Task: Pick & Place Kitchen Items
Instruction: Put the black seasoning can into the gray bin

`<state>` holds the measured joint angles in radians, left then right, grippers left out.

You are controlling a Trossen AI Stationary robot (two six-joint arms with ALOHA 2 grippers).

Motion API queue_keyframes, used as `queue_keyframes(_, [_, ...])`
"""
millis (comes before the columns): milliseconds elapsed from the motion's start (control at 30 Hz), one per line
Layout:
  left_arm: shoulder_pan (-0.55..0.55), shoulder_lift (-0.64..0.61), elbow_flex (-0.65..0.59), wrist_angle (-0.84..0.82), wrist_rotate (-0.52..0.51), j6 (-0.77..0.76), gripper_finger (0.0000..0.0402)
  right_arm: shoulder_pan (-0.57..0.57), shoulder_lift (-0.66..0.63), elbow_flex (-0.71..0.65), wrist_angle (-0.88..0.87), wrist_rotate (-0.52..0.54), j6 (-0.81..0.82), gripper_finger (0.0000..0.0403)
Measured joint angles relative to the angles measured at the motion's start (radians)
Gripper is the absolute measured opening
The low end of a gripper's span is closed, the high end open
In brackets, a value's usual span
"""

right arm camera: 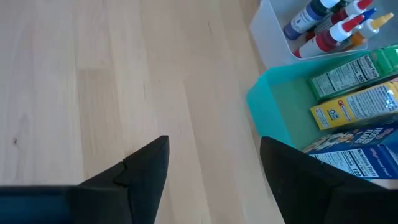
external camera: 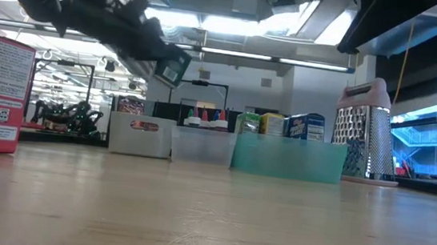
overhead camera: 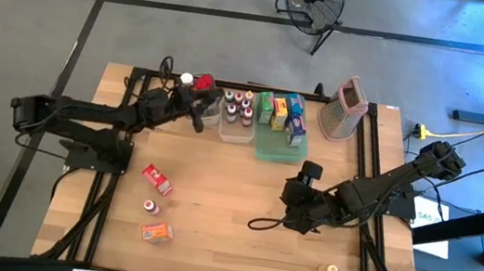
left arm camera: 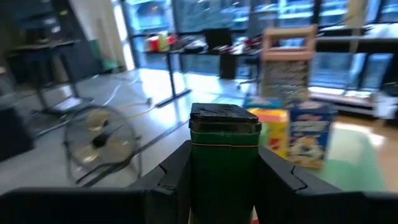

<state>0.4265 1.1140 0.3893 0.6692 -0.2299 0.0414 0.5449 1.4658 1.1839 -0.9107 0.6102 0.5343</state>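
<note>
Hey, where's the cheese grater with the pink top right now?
In the high view the grater stands upright at the table's far right, just right of the green tray of boxes, away from both arms.

Dark green-banded jar between pincer fingers

Two matte-black jointed arms, boxy wrist housings, wedge-shaped black plastic fingers; a black cable loops off the right one.
</note>
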Motion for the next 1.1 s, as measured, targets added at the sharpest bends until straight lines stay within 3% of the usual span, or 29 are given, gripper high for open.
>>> queue_keyframes(233, [0.054, 0.155, -0.001, 0.120, -0.055, -0.076, 0.0120, 0.000, 0.000, 0.000, 0.001, 0.000, -0.004, 0.0254])
queue_keyframes(433, [0.067, 0.285, 0.000, 0.263, -0.116, -0.032, 0.0117, 0.000, 0.000, 0.000, 0.001, 0.000, -0.004, 0.0254])
queue_keyframes(733, [0.139, 0.347, -0.048, 0.355, -0.116, -0.047, 0.0119, 0.000, 0.000, 0.000, -0.006, -0.008, -0.004, 0.0254])
queue_keyframes(1100, [0.268, 0.367, -0.105, 0.434, 0.071, -0.081, 0.0119, -0.002, 0.000, 0.000, 0.005, -0.008, -0.026, 0.0253])
